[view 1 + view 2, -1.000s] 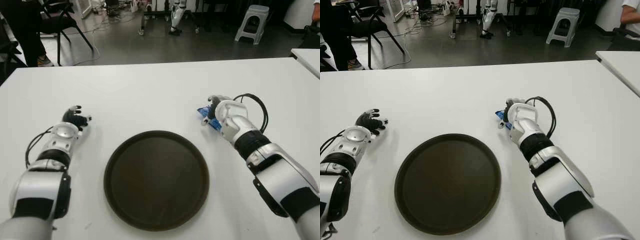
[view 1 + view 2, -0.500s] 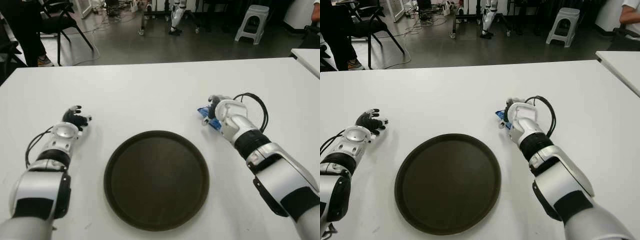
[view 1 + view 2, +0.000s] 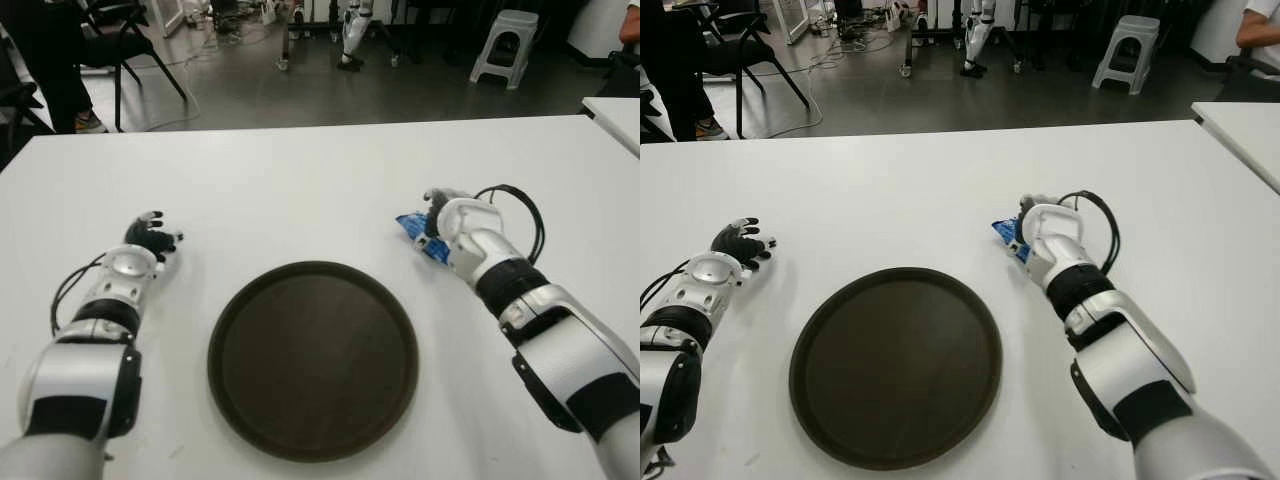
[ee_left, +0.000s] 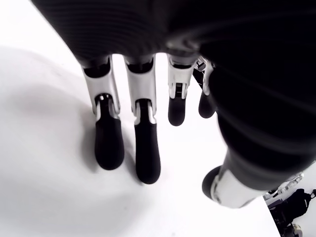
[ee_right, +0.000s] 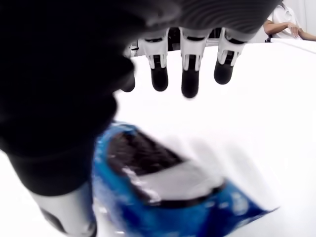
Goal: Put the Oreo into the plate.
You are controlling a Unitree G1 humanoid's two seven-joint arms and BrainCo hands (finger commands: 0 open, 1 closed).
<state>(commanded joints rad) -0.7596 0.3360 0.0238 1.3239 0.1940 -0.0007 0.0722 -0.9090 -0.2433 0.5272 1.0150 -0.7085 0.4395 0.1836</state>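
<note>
One blue Oreo packet (image 5: 163,190) lies on the white table (image 3: 300,190) under the right hand (image 3: 447,217), whose fingers (image 5: 190,74) stay extended, not gripping. The left hand (image 3: 148,238), fingers loose and empty, sits left of the dark plate (image 3: 312,357).

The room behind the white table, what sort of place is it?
Probably a robotics lab or workshop. Beyond the white table lies a bare grey floor with loose cables, the legs of another robot, a black chair and a grey plastic stool.

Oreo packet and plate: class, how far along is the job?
Done: nothing; the plate is empty. In hand: the right hand is over the Oreo packet, fingers spread, not gripping. Left: grasp, carry, release. The left hand idles left of the plate.
</note>
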